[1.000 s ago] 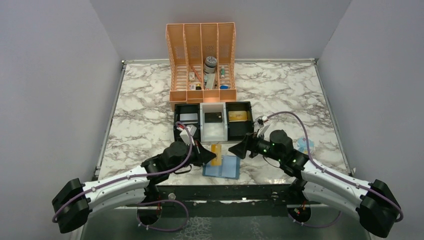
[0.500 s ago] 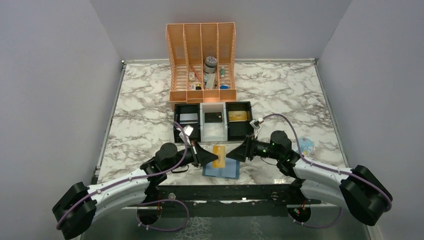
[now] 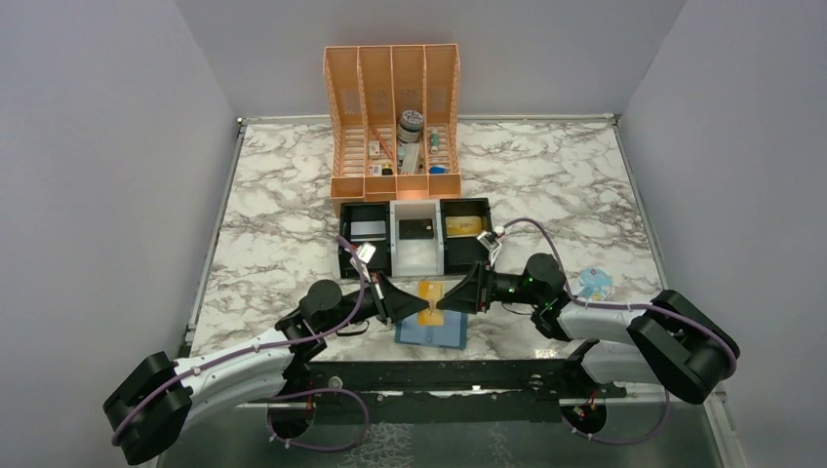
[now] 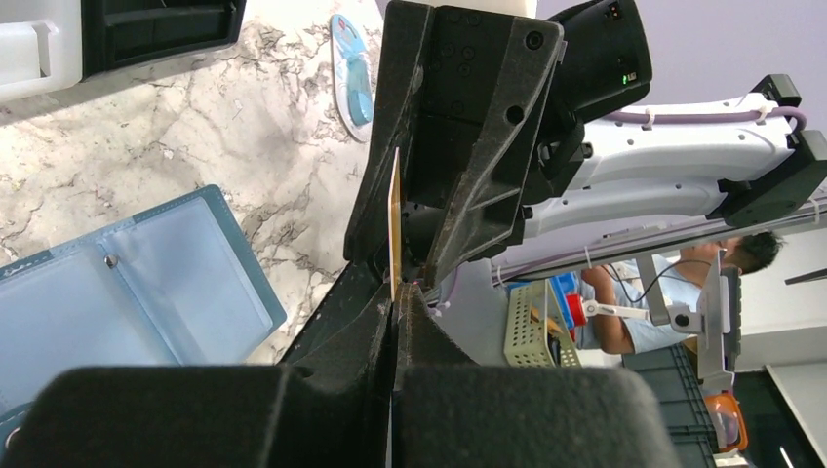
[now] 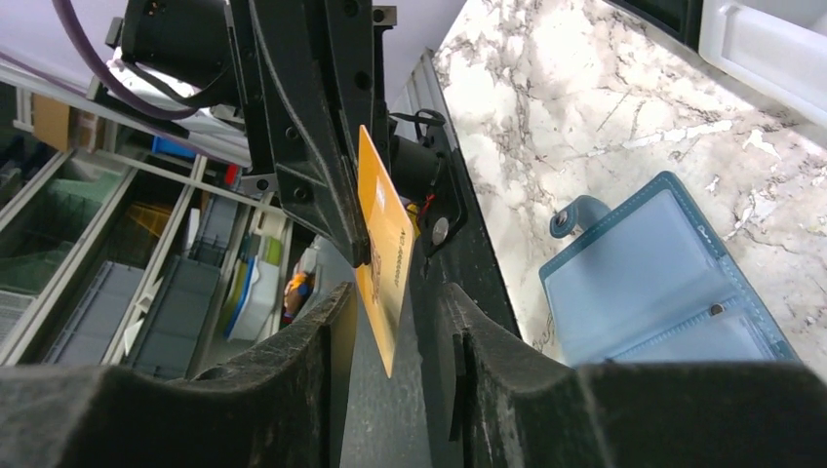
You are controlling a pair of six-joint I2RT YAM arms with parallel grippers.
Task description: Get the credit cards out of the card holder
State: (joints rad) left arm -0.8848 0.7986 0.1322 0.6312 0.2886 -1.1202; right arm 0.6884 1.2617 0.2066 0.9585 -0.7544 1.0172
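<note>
The left gripper [image 4: 395, 292] pinches one gold credit card [image 5: 382, 263] held flat, fingers fully shut on it, and offers it to the right gripper [image 5: 395, 314], whose part-open fingers straddle the card without clamping it, apparently for a handover. The blue card holder [image 3: 436, 333] lies open just below on the marble table [image 3: 283, 224], near the three-compartment tray [image 3: 417, 258], between plain grey walls [image 3: 98, 146].
</note>
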